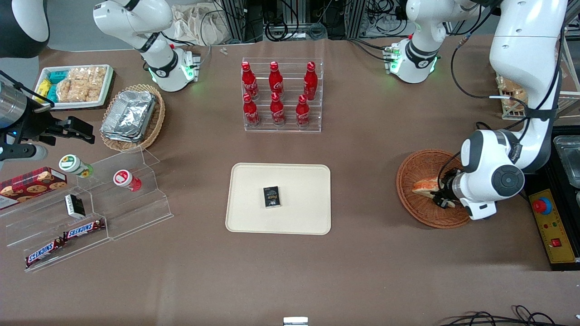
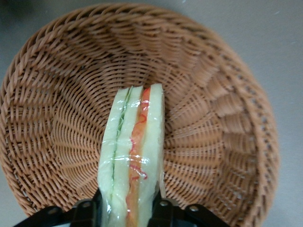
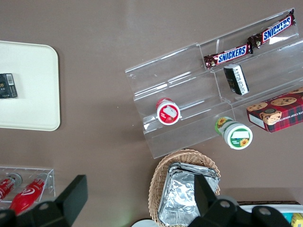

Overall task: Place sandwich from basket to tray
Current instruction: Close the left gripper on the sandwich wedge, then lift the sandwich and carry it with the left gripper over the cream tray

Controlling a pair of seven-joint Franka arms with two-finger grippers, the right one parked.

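The sandwich (image 2: 134,151), wrapped in clear film with orange-red and green filling lines, stands on edge in the round reddish-brown basket (image 2: 218,118). My left gripper (image 2: 127,210) is shut on the sandwich, one black finger pressed to each bread face. In the front view the gripper (image 1: 442,192) is down inside the basket (image 1: 417,199) at the working arm's end of the table, with the sandwich (image 1: 426,185) showing beside it. The cream tray (image 1: 299,181) lies mid-table toward the parked arm from the basket.
A small black packet (image 1: 272,197) lies on the tray. A clear rack of red bottles (image 1: 281,95) stands farther from the front camera than the tray. A clear stepped shelf with snacks (image 1: 86,213) and an oval basket of foil containers (image 1: 133,115) sit toward the parked arm's end.
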